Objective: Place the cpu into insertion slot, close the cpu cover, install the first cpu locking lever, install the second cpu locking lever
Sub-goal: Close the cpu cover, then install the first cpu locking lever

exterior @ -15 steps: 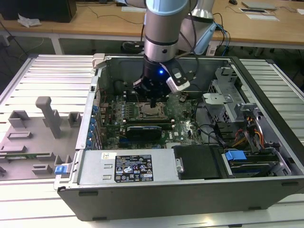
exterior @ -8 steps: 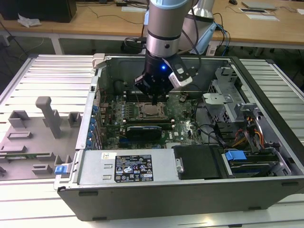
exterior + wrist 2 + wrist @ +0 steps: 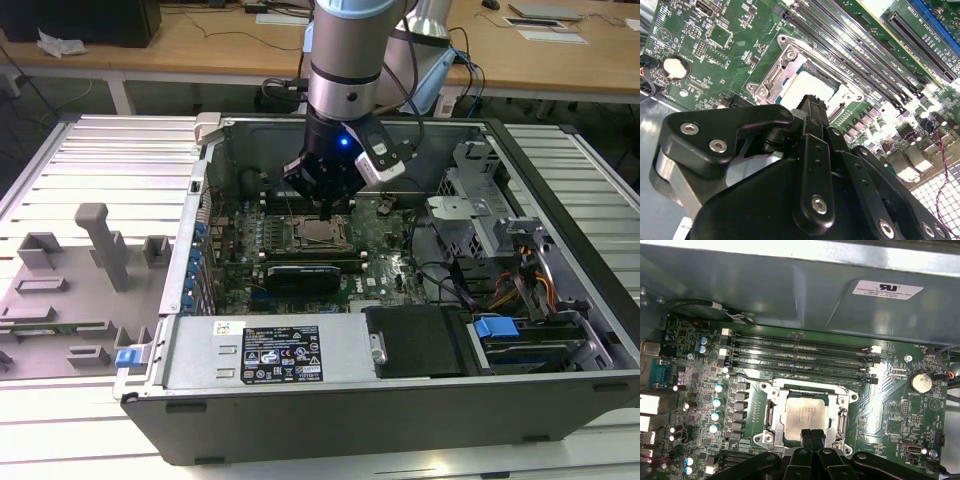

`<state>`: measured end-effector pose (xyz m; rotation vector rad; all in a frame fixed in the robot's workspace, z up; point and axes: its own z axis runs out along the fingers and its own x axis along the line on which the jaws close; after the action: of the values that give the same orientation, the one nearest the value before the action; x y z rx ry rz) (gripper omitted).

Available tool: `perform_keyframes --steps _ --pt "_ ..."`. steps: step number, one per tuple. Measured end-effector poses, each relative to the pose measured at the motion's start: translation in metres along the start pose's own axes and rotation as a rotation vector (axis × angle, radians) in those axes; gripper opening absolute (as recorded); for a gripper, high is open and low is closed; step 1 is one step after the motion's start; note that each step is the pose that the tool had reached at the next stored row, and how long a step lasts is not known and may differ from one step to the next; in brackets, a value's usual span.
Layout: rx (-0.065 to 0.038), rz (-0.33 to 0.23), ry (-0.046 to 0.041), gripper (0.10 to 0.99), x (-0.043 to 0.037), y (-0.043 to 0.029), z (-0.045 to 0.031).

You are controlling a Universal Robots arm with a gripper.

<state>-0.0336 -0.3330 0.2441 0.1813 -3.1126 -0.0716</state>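
The cpu (image 3: pixel 802 415) lies flat in the insertion slot (image 3: pixel 320 233), with the cpu cover (image 3: pixel 841 412) lying around it. In the exterior view the gripper (image 3: pixel 328 212) hangs at the slot's 12 o'clock edge, jaws together and empty, tips just over the chip's edge.
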Motion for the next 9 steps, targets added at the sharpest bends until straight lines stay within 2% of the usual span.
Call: perform_keyframes --steps 9 --pt "0.000 0.000 0.0000 0.106 0.0000 0.0000 0.0000"
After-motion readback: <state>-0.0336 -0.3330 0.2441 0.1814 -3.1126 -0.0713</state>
